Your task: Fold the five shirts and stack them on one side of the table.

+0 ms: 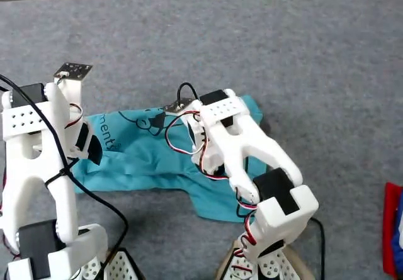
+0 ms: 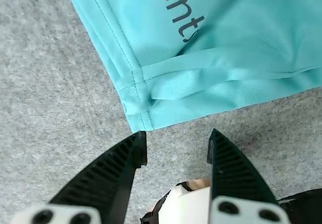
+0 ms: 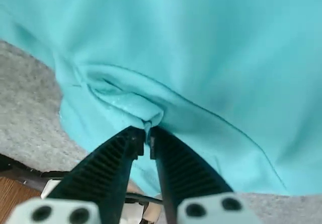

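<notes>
Teal shirt (image 1: 138,160): thin smooth knit, stitched hem, dark print, crumpled in middle of bench (image 1: 302,60) with grey felt-like top. My right hand (image 3: 147,136) clamped on puckered fold of it, arm bent low over shirt. My left hand (image 2: 177,139) part open, just off hemmed corner, above bare felt. High view adds red cloth (image 1: 393,220) at right edge.

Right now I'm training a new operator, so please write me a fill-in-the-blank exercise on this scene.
1. The right hand is ___ on a fold of the shirt.
2. The left hand is ___, with the shirt's corner just beyond its fingertips.
3. The shirt lies on a ___ table.
Missing words: shut; open; grey.
</notes>
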Controlling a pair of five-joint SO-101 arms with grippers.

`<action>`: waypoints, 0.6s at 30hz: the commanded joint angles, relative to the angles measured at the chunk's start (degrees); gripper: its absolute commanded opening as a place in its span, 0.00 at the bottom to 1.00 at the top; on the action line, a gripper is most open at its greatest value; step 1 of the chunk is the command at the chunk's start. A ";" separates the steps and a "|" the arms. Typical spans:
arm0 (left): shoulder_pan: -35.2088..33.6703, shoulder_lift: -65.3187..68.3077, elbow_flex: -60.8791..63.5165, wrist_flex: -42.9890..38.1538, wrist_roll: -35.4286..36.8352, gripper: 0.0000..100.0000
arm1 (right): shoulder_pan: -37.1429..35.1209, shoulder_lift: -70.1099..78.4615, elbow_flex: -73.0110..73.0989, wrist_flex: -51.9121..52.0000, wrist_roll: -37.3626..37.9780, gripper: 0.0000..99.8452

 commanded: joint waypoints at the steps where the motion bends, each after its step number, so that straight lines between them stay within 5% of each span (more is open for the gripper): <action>1: 0.26 -2.42 -0.53 0.00 -0.44 0.21 | -1.19 -0.22 -1.71 1.85 -0.70 0.02; 18: 0.44 -1.98 -0.53 -0.18 -0.44 0.21 | -7.87 -21.93 18.15 0.44 -0.79 0.02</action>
